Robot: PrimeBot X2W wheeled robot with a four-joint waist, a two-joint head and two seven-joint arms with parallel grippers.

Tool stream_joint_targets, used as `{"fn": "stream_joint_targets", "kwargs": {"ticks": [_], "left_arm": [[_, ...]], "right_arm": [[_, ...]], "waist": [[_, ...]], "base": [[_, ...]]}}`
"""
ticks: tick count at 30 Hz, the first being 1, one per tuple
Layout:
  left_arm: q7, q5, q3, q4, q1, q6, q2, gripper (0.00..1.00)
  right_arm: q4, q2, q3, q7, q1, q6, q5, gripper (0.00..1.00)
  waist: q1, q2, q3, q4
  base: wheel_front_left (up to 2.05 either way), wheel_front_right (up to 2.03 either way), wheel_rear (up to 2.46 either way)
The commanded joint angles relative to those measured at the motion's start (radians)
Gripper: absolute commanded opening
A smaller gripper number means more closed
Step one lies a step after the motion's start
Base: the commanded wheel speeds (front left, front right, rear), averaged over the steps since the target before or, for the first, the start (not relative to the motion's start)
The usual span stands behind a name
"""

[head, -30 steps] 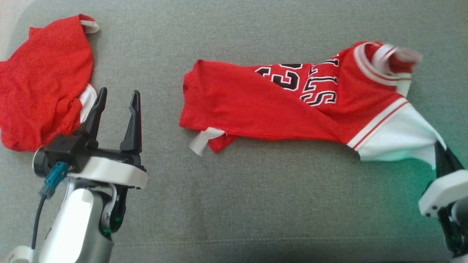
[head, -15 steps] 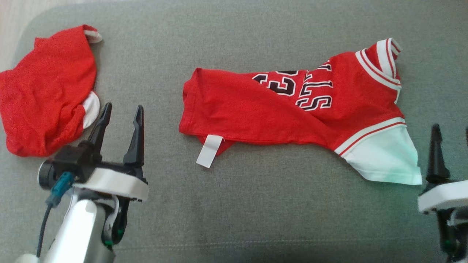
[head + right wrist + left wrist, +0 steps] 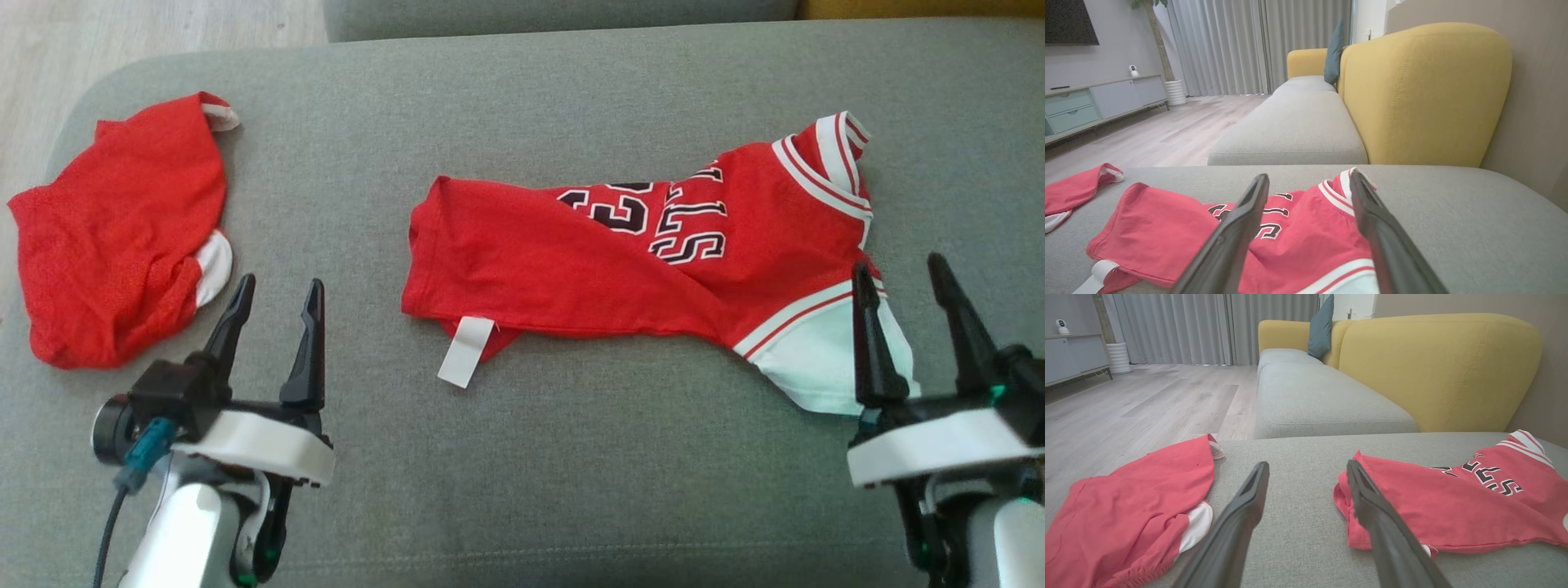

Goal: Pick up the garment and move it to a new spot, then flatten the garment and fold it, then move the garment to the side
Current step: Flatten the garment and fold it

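Lying rumpled across the middle and right of the grey seat cushion (image 3: 571,474), the red jersey (image 3: 555,261) points its white sleeve (image 3: 816,367) toward the front edge. The right gripper (image 3: 896,265) hovers at that sleeve, fingers apart, gripping nothing. A second red garment (image 3: 122,237) lies by the left edge, with the left gripper (image 3: 281,282) just beside it, fingers spread and empty.
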Motion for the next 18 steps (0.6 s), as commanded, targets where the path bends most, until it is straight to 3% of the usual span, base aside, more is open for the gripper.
{"fn": "stream_joint_targets", "kwargs": {"ticks": [1,13,18], "left_arm": [[0.001,0.008,0.031,-0.035,-0.028,0.007,0.023,1.00],[0.010,0.000,0.022,-0.046,-0.029,0.013,0.026,1.00],[0.039,-0.002,-0.002,-0.049,-0.068,-0.007,0.026,1.00]], "right_arm": [[-0.039,-0.007,0.025,0.000,-0.009,-0.001,0.006,1.00],[-0.029,-0.006,0.023,0.012,-0.007,-0.001,0.009,1.00],[-0.028,-0.006,0.026,0.014,-0.016,-0.001,0.017,1.00]], "waist": [[0.0000,0.0000,0.000,0.000],[0.0000,0.0000,0.010,0.004],[0.0000,0.0000,0.037,0.005]], "base": [[0.00,0.00,0.00],[0.00,0.00,0.00],[0.00,0.00,0.00]]}}
